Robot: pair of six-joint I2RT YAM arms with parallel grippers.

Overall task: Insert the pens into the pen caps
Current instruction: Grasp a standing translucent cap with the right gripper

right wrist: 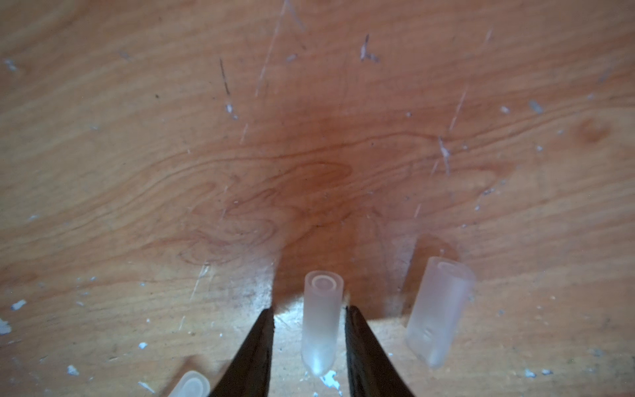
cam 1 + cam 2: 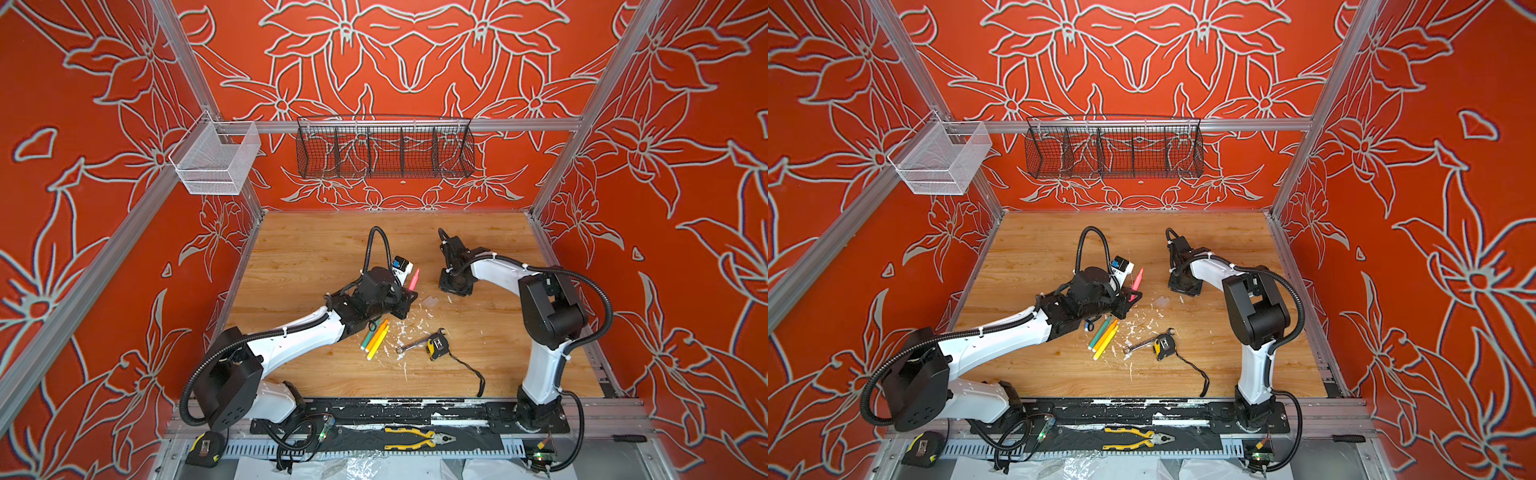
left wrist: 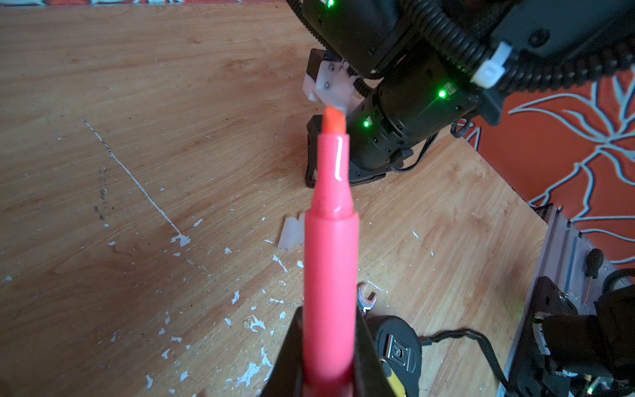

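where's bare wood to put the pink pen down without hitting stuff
Bare: the far strip of table along the back wall, and the near patch between the loose pens and the front rail. Crowded: the middle, with wrench, tape measure and pen caps.

spare cap (image 1: 438, 309) just beside right pincer (image 1: 309, 309)

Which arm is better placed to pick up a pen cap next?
Right. The right end effector straddles a clear pen cap lying on the table, jaws either side, not yet gripping; the left end effector is shut on the pink pen.
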